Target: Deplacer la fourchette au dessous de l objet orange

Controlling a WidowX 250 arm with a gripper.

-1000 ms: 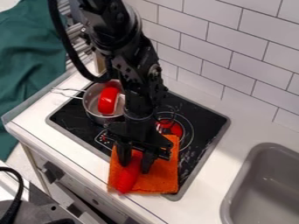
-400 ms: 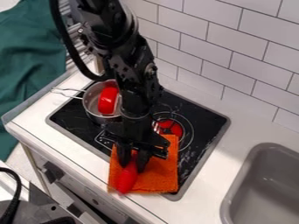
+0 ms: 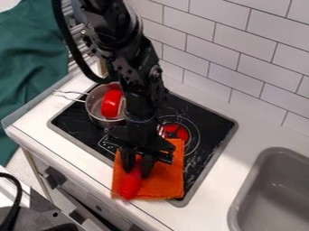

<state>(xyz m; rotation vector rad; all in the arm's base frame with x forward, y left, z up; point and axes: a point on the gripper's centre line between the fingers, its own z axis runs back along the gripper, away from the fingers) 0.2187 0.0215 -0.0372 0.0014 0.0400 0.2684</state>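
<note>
From where I stand, the long red piece [image 3: 131,186] lies just on the camera side of the claw [image 3: 137,173], over the near part of the orange cloth [image 3: 169,180]; its long axis runs from between the fingers toward that cloth's near edge, slanting a little to the view's left; I can't make out tines, so I only take it for the fork, nor can I tell whether it touches the cloth. The claw looks closed on its far end, a finger against either side; there's only one arm, so none is nearer; the coming move should carry the piece along its own length, past the cloth's near edge, or perhaps underneath, and a dragging tip could ruck the fabric. I count one orange cloth, one long red piece, one claw; beyond the cloth, one pot [image 3: 91,108] holding one red block [image 3: 111,103], and one round red thing [image 3: 178,131]; one sink [image 3: 234,205] to the cloth's right in view.
</note>
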